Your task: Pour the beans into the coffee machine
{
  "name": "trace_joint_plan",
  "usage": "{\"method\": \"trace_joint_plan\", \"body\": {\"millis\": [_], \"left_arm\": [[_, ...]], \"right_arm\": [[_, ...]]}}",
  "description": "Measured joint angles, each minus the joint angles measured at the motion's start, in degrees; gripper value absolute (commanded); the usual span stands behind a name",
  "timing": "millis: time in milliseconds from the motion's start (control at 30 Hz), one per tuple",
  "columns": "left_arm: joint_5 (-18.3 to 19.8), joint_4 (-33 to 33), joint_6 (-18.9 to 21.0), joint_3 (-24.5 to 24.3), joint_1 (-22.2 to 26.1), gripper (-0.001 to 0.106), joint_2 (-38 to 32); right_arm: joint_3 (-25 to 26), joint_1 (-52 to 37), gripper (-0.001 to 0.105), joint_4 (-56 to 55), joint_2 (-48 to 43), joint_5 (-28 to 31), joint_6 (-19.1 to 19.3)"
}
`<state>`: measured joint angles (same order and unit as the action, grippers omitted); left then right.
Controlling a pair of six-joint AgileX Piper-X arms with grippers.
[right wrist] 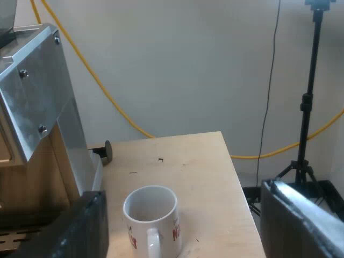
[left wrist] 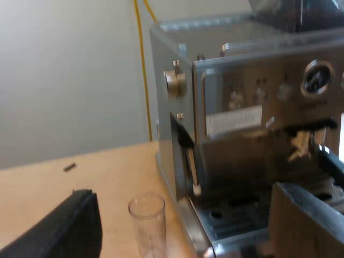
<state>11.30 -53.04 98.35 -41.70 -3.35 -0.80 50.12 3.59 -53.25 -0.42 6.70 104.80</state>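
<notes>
The steel espresso machine (left wrist: 236, 118) stands close ahead, with its dark bean hopper (left wrist: 301, 13) on top. A clear measuring glass (left wrist: 147, 221) stands upright on the wooden table by the machine's near corner; I cannot tell whether it holds beans. My left gripper (left wrist: 183, 234) is open, its fingers (left wrist: 67, 231) spread wide on either side of the glass and the machine's drip tray, holding nothing. My right gripper (right wrist: 188, 234) is open too, above a white mug (right wrist: 150, 215) with red lettering, which sits upright and empty between its fingers (right wrist: 301, 226).
The machine's metal side (right wrist: 43, 91) rises close beside the mug. The table's edge (right wrist: 236, 177) runs just past the mug, with a black tripod (right wrist: 307, 107) on the floor beyond. A yellow cable (right wrist: 107, 97) hangs along the wall. A small dark scrap (left wrist: 70, 167) lies on the table.
</notes>
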Motion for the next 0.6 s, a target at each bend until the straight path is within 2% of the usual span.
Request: {"method": "trace_joint_plan", "body": {"millis": [333,600], "left_arm": [[-2.1,-1.7,0.0,1.0,0.0,0.066,0.0],[-2.4,1.7,0.0,8.8,0.0,0.066,0.0]], "right_arm": [[-0.8,0.0,0.062,-0.1,0.0,0.0,0.0],[-6.6,0.0,0.062,-0.1,0.0,-4.9,-3.1]]}}
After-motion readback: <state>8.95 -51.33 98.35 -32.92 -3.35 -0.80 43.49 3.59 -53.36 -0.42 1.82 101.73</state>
